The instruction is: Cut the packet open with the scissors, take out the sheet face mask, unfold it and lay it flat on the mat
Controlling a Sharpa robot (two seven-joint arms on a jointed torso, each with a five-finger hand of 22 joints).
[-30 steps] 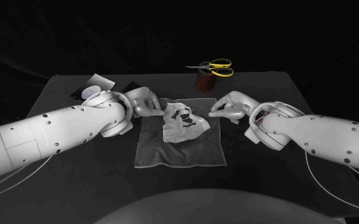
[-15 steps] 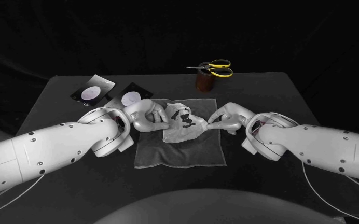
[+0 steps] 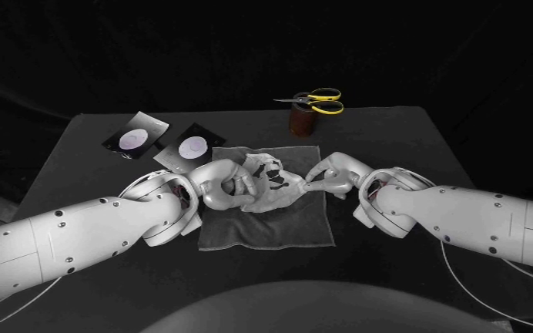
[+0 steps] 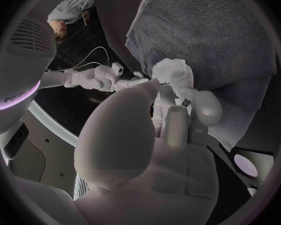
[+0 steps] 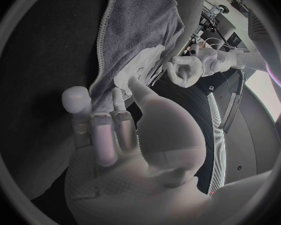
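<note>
The white sheet mask [image 3: 271, 182], marked with black, lies crumpled on the upper half of the grey mat [image 3: 266, 221]. My left hand [image 3: 222, 183] is at the mask's left edge, its fingers curled into the folds, and the left wrist view shows the fingertips [image 4: 206, 107] on the mask [image 4: 175, 75]. From the other side my right hand [image 3: 330, 176] pinches the right edge, with the thumb against the mask [image 5: 142, 65] in the right wrist view. The yellow-handled scissors [image 3: 318, 100] lie on a brown holder [image 3: 302, 121] at the back.
Two cut pieces of the dark packet [image 3: 135, 139] [image 3: 190, 148] lie on the table behind my left arm, close to the mat's far left corner. The near half of the mat is bare. The table's far edge runs just behind the holder.
Both hands have closed in on the mask from either side and now grip its edges. The mask has stayed almost in place, slightly bunched.
</note>
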